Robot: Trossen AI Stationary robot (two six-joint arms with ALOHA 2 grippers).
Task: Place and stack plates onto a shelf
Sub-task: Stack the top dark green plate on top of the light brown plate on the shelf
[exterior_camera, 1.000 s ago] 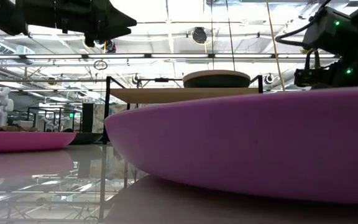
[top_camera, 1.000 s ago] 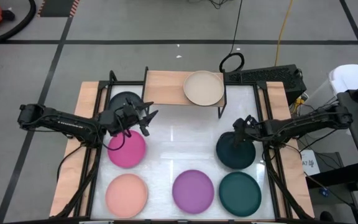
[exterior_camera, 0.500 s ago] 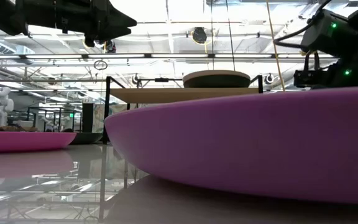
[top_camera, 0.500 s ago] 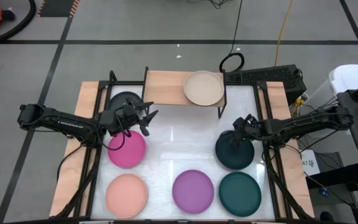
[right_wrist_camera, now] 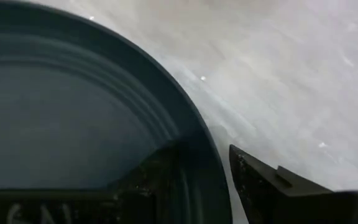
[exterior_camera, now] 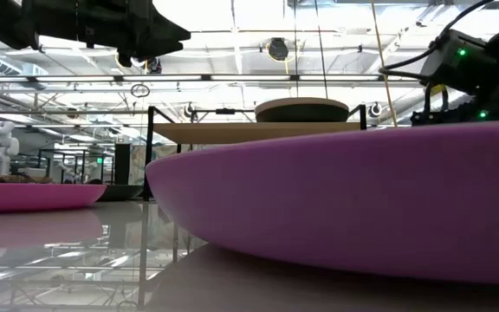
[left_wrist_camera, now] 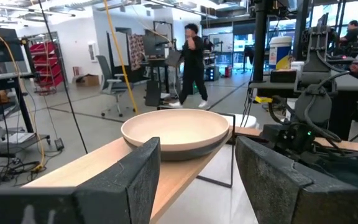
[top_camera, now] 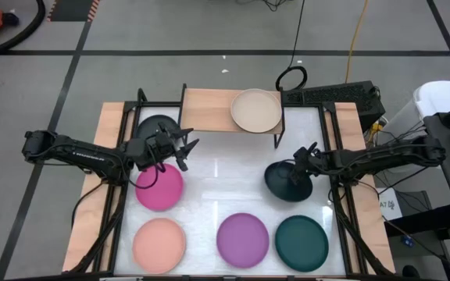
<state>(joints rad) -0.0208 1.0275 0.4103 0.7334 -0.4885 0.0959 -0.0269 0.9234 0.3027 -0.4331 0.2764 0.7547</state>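
Note:
My right gripper (top_camera: 306,161) is closing on a dark teal plate (top_camera: 286,182) right of the table's middle; its own view (right_wrist_camera: 201,154) shows that plate (right_wrist_camera: 73,106) filling the picture's left half. My left gripper (top_camera: 180,148) hangs open above the table, between a charcoal plate (top_camera: 155,123) and a magenta plate (top_camera: 159,187), and points at the shelf (left_wrist_camera: 104,165). The shelf (top_camera: 208,110) stands at the far edge with a beige plate (top_camera: 256,111) resting flat on its right half. Salmon (top_camera: 159,242), purple (top_camera: 242,239) and another dark teal plate (top_camera: 301,243) lie along the near edge. My right gripper straddles the dark teal plate's rim (right_wrist_camera: 209,140) at its far right side, one finger (right_wrist_camera: 160,171) on the inner face and one finger (right_wrist_camera: 260,180) outside. It comes from the table's right, slanting down. The plate sits tilted, the side at my gripper low and the opposite side raised; whether its low edge touches the table I cannot tell.
Black rails (top_camera: 120,195) run along both sides of the white tabletop (top_camera: 225,176), which has bare room in its middle. The purple plate (exterior_camera: 345,208) fills the low view's foreground. People and desks show in the room beyond the shelf (left_wrist_camera: 191,53).
My right gripper has stayed low at the plate's rim. The dark teal plate has tipped up from lying flat and shifted a little toward the table's far left.

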